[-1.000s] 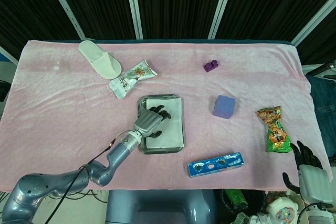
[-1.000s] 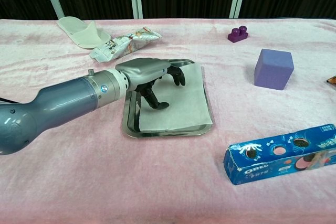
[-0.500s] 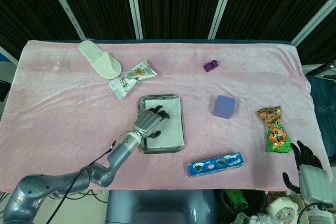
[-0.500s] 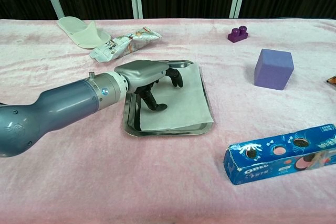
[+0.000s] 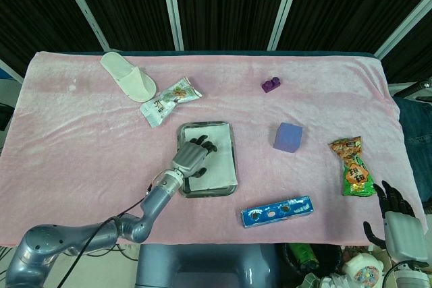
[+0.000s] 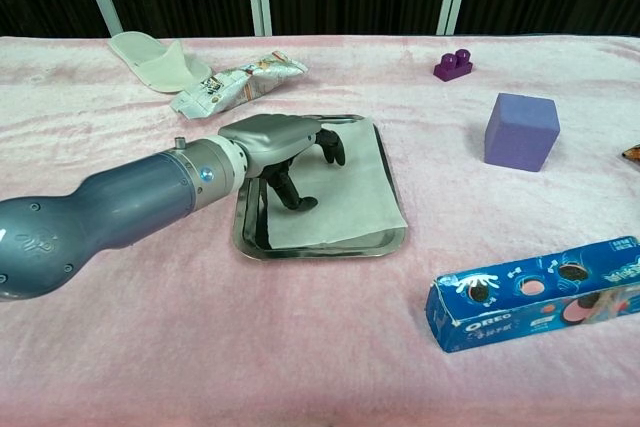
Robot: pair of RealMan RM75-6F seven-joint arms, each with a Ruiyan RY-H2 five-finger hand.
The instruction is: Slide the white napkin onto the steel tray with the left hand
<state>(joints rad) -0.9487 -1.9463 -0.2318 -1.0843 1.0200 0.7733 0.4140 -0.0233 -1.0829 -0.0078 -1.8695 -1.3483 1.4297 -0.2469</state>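
Note:
The white napkin (image 5: 217, 156) (image 6: 345, 192) lies flat inside the steel tray (image 5: 231, 185) (image 6: 320, 248) near the table's middle. My left hand (image 5: 193, 157) (image 6: 282, 142) is over the tray's left half, palm down, with its dark fingertips (image 6: 299, 203) pressing on the napkin. It grips nothing. The napkin's right edge runs along the tray's right rim. My right hand (image 5: 398, 224) hangs off the table's near right corner, fingers spread and holding nothing; it shows only in the head view.
A white slipper (image 5: 128, 76) and a snack packet (image 5: 170, 99) lie behind the tray to the left. A purple cube (image 5: 287, 137), a small purple brick (image 5: 271, 85), an orange-green snack bag (image 5: 352, 165) and a blue Oreo box (image 5: 277, 210) lie to the right.
My left hand has dragged the napkin a little to the left inside the tray; its right edge now sits within the right rim.

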